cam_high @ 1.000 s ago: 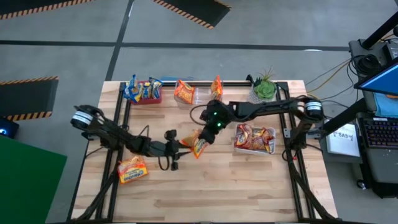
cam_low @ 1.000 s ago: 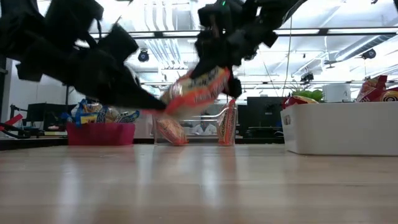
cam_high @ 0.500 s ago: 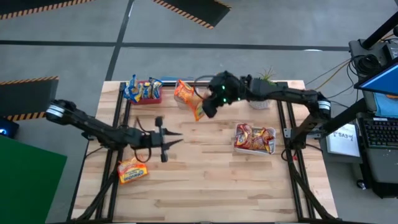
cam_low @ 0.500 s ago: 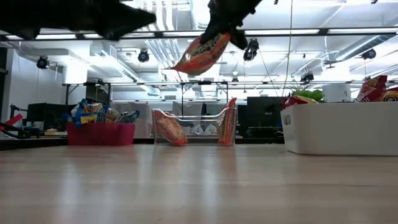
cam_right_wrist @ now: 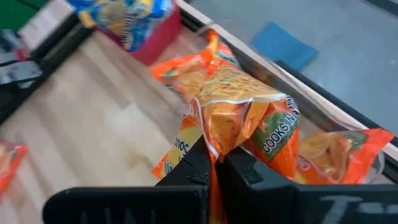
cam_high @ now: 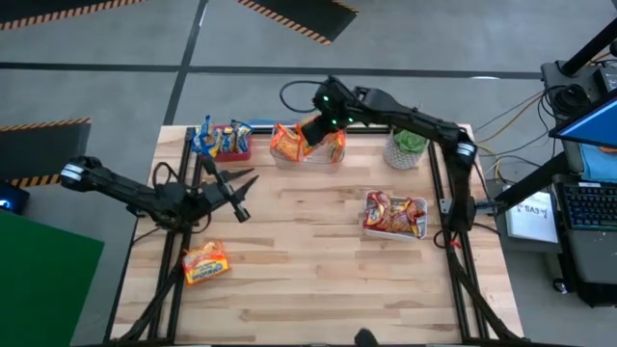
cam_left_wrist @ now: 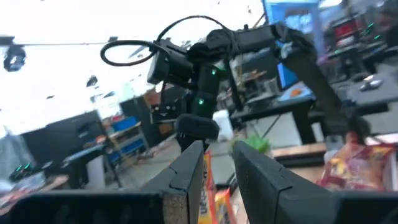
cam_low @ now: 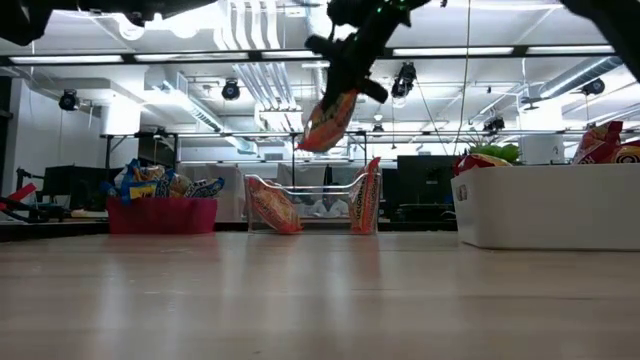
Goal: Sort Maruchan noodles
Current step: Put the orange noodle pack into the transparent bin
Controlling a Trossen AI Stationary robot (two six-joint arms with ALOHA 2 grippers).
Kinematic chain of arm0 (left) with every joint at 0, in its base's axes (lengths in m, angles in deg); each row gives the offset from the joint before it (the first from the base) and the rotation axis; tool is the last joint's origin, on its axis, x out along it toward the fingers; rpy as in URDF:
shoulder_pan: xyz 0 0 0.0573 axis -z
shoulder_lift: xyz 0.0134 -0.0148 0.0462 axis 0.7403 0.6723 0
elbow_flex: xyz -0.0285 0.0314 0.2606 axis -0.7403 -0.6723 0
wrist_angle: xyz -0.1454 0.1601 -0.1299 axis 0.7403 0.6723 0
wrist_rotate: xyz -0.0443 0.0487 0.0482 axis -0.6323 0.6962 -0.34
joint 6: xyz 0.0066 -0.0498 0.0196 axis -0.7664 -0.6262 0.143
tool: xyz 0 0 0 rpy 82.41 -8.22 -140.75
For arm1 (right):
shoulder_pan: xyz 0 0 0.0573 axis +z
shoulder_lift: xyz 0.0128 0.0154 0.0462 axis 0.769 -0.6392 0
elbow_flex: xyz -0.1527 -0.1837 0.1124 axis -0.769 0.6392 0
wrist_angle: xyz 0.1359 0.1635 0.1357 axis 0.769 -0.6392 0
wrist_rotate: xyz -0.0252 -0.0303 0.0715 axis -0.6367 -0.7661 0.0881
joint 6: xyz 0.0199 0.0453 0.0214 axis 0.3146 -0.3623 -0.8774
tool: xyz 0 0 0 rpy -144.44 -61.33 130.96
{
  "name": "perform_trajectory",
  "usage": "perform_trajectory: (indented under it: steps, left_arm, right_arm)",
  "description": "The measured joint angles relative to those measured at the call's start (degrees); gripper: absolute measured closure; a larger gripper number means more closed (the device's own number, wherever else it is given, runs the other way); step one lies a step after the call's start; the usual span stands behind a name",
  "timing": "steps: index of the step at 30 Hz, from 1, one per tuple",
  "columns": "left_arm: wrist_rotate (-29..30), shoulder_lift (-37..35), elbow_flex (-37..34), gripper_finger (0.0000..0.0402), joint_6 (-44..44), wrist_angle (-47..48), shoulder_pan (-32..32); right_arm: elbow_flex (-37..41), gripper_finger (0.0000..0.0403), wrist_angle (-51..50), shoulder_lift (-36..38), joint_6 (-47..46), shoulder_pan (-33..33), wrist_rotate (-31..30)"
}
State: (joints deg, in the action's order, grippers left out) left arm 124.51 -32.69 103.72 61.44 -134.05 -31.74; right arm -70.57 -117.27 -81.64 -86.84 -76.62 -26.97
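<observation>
My right gripper (cam_high: 323, 123) hangs over the clear bin (cam_high: 307, 157) at the table's far edge, shut on an orange Maruchan noodle packet (cam_low: 328, 120). In that bin, two orange packets (cam_low: 272, 208) (cam_low: 365, 195) lean on edge against its end walls. Another orange packet (cam_high: 204, 262) lies flat on the table near the left. My left gripper (cam_high: 236, 188) is raised at the table's left, its fingers (cam_left_wrist: 186, 171) apart with nothing between them. My right gripper pinches the packet's crimped end (cam_right_wrist: 216, 142) between its two fingers. The fingers slant downward from the table's far right. The packet hangs tilted below them (cam_low: 325, 128), clear of the bin and the table.
A pink bin (cam_high: 234, 152) with blue packets stands at the far left. A white bin (cam_high: 420, 229) with red packets sits at the right, and a potted plant (cam_high: 407, 145) at the far right. The wooden table's middle and near part (cam_high: 328, 289) lie bare.
My right gripper has carried the orange packet up from the table's middle to the far edge, over the clear bin, and the packet now hangs steeper. My left gripper has drawn back toward the table's left edge, risen and tipped upward.
</observation>
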Motion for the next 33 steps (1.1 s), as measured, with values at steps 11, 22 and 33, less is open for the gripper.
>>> perform_trajectory:
  steps: [11,22,33]
  left_arm:
    - [1.9,-3.2,0.0,0.0326,-1.3,8.3,0.0]
    - [1.9,-3.1,0.0,0.0326,-1.4,8.4,0.0]
    - [1.8,-3.1,0.0,0.0326,-1.5,8.4,0.0]
  right_arm:
    - [-14.4,0.0394,-14.9,-13.7,1.3,-2.9,-8.4]
    - [-18.0,0.0394,-20.5,-19.8,2.3,-2.8,-11.8]
    - [-17.7,0.0392,-20.1,-22.3,1.9,-2.6,-11.8]
